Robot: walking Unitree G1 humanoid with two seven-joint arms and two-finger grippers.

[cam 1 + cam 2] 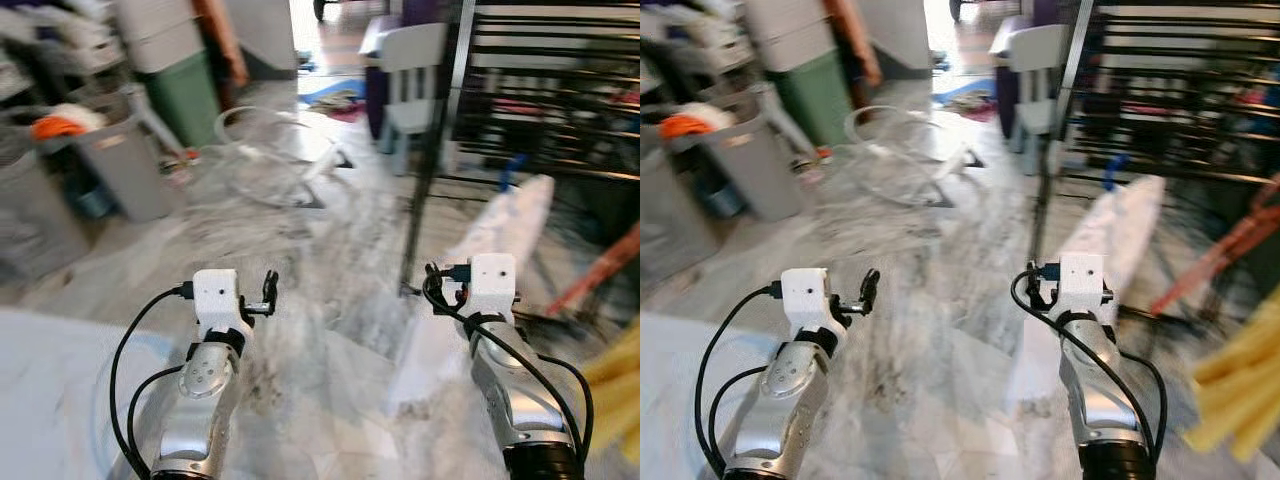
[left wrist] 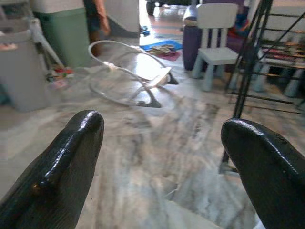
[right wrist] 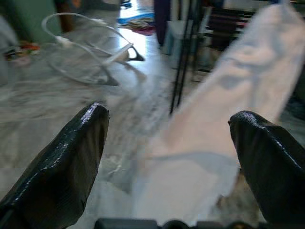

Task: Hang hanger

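1. We face a marble floor (image 1: 330, 330) with a black drying rack (image 1: 540, 90) ahead on the right.
2. A white cloth (image 3: 228, 119) drapes below the rack; we judge it soft and light.
3. No hanger is discernible; we expect a light, stiff one, best held at its neck.
4. Left claw (image 2: 162, 143) and right claw (image 3: 169, 143) are spread wide, empty.

Marble floor (image 1: 330, 300) straight ahead of you is open btwn both arms. Fwd-left: a white wire bouncer frame (image 1: 275, 160) lies on the floor, w/ a grey bin (image 1: 120, 165) and green bin (image 1: 190, 90) beyond. Fwd-right: black rack (image 1: 540, 90), its upright post (image 1: 425, 180) and a white cloth (image 1: 500, 235) block passage. White kid's chair (image 2: 214, 36) stands beside the rack.
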